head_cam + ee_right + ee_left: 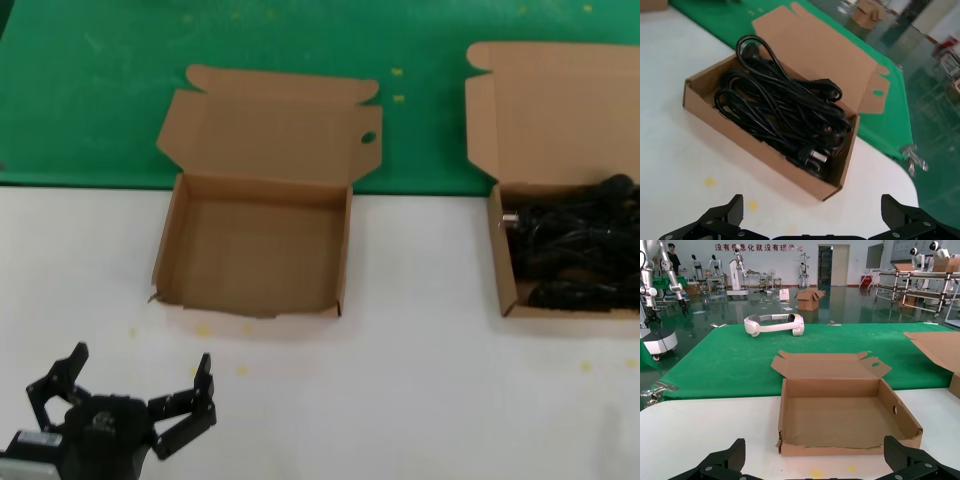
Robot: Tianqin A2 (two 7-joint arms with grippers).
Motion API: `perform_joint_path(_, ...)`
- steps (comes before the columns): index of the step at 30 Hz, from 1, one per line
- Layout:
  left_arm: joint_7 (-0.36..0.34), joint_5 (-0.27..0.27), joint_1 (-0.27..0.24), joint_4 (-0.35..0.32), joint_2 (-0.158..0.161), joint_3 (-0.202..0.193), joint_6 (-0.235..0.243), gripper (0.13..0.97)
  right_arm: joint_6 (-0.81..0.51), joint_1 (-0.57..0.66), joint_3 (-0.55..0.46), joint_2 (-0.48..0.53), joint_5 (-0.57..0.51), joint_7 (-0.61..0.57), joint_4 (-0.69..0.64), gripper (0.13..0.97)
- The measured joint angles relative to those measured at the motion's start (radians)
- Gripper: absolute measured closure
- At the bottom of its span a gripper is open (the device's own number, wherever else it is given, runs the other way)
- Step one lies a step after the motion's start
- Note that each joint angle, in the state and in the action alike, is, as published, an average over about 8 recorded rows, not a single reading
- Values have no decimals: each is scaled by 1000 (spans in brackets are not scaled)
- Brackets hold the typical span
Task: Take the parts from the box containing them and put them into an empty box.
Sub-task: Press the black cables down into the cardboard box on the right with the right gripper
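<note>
Nothing is transferred yet — the parts [785,115] are all tangled in the box containing them [760,150], the empty box [255,250] is bare, and the left claw [135,385] and right claw [810,220] are spread wide, holding nothing.

Matt brown cardboard box [255,245], rubbery cords [785,112]

We count two cardboard boxes on the table: the empty box [255,245] and the full box [505,270]. In the full box lies a tangle of black cords [785,112]; we can see two plugs [812,157], but how many cords there are we cannot tell. We also see two grippers, the left gripper [135,385] and the right gripper [812,220].
</note>
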Motion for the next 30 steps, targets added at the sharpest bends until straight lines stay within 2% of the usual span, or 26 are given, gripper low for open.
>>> perform_joint_path(8,0,0,0,0,0,0,0,132,23,299,-292,90,190,-165,-12,129)
perform_joint_path(14,0,0,0,0,0,0,0,132,67,496,-487,128,250,-257,8,129)
perform_joint_path(19,0,0,0,0,0,0,0,132,104,572,-545,109,262,-430,-34,129)
perform_joint_path(25,0,0,0,0,0,0,0,132,109,628,-563,45,265,-661,-153,129)
perform_joint_path(30,0,0,0,0,0,0,0,132,64,676,-567,-18,266,-756,-267,129)
